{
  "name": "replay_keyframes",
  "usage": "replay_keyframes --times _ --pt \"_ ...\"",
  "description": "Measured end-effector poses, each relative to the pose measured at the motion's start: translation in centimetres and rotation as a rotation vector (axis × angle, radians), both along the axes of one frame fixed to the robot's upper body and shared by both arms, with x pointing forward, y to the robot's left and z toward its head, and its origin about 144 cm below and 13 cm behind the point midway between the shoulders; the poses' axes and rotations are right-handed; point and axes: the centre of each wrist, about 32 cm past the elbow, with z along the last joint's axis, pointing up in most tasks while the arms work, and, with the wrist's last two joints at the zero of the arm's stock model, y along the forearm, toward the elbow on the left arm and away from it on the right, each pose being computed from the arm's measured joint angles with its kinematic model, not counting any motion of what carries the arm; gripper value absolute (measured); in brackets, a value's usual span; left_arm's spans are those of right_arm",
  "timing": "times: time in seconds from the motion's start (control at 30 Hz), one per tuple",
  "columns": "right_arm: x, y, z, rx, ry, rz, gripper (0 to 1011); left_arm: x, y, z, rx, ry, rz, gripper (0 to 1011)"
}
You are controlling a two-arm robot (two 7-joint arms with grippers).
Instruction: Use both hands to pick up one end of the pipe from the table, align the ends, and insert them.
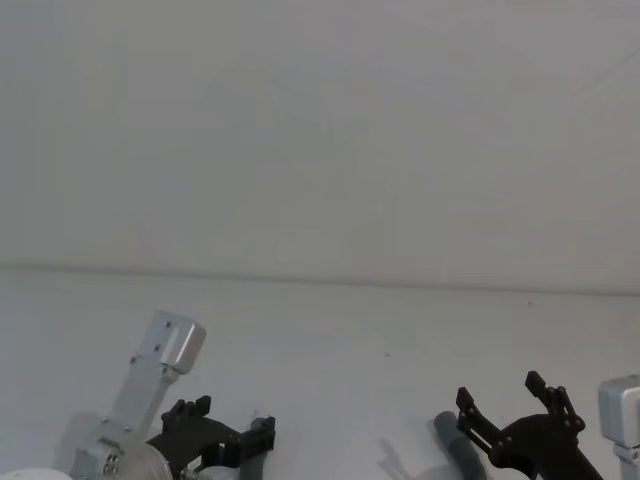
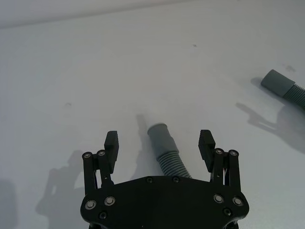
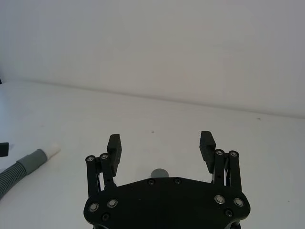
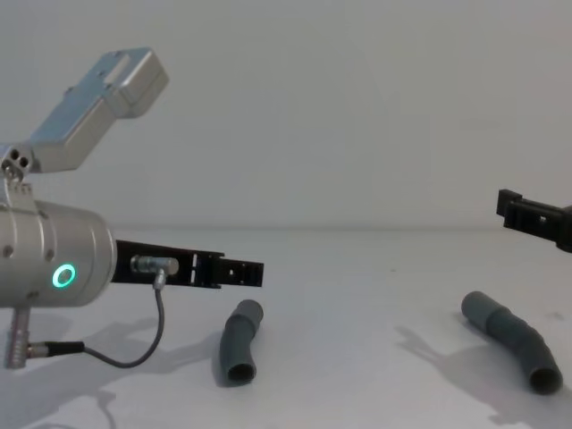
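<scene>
Two dark grey corrugated pipe pieces lie apart on the white table [image 4: 357, 286]. My left gripper [image 2: 159, 136] hangs open just above the left piece [image 2: 167, 150], its fingers on either side of the smooth cuff; from the chest this gripper [image 4: 250, 273] sits a little above that piece [image 4: 239, 341]. That cuff is grey to its tip [image 3: 52, 149]. My right gripper [image 3: 160, 138] is open over the right piece [image 4: 511, 340], whose cuff [image 3: 159, 172] peeks out below its body. From the head, both the left gripper [image 1: 230, 417] and the right gripper [image 1: 499, 389] are near the bottom edge.
A plain white wall rises behind the table's far edge [image 1: 320, 278]. The left arm's cable [image 4: 134, 357] loops down close to the table beside the left piece. Bare table surface lies between the two pieces.
</scene>
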Motion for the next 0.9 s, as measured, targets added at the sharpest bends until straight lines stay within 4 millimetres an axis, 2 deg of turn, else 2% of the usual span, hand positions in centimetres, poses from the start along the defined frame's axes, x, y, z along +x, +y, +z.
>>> replay_keyframes --times 0.9 --pt "0.0 0.0 0.0 0.0 0.0 0.0 1000 1.0 -1.3 -0.3 0.055 0.072 -0.052 1002"
